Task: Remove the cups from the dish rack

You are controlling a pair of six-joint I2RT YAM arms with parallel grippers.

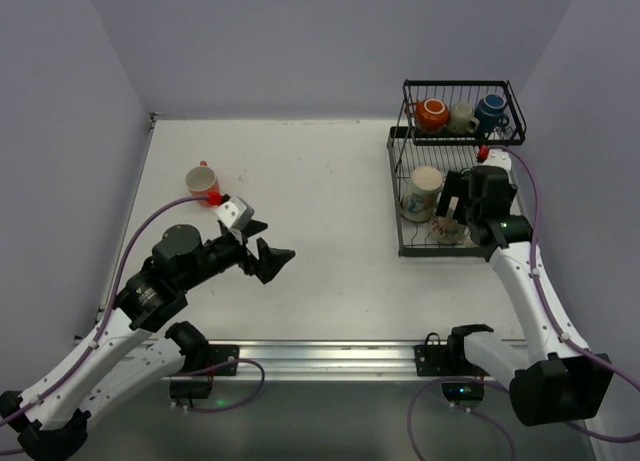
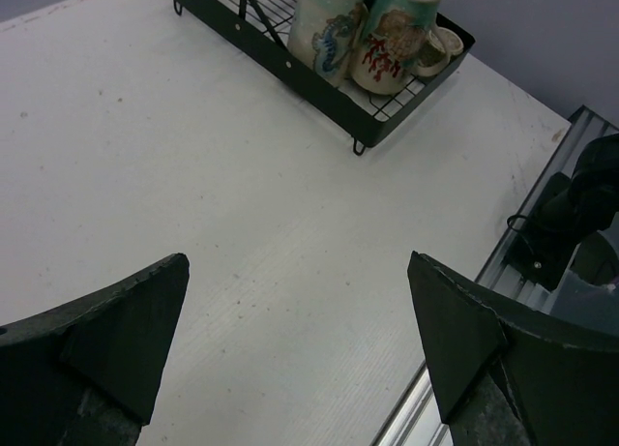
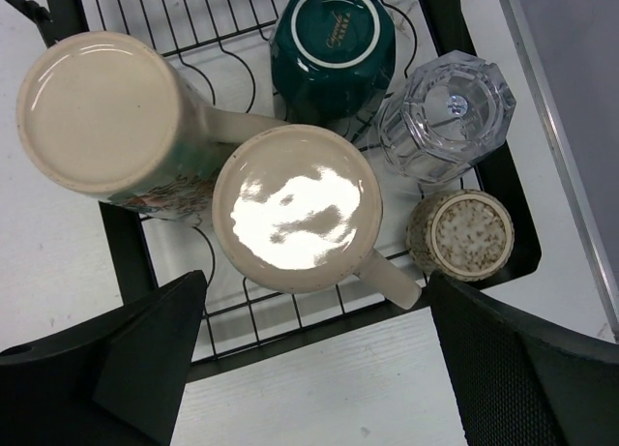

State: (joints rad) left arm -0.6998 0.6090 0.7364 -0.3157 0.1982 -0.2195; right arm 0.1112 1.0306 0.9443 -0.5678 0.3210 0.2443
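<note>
The black wire dish rack [image 1: 404,243] stands at the right. Its upper basket holds an orange mug [image 1: 431,113], a cream mug [image 1: 461,118] and a blue mug [image 1: 490,108]. My right gripper [image 1: 450,219] hovers open over the lower tray's front. In the right wrist view, the right gripper [image 3: 317,301] sits above an upturned cream mug [image 3: 295,209]. Around that mug are a tall patterned mug [image 3: 97,112], a dark teal mug [image 3: 334,40] and a small beige cup [image 3: 459,233]. One orange-red cup [image 1: 203,183] stands on the table at the left. My left gripper [image 1: 268,259] is open over bare table, holding nothing.
A clear faceted glass [image 3: 447,112] stands in the tray beside the teal mug. The left wrist view shows the rack's near corner [image 2: 372,112] with two patterned mugs [image 2: 327,25] far ahead. The aluminium rail [image 1: 330,356] runs along the near table edge.
</note>
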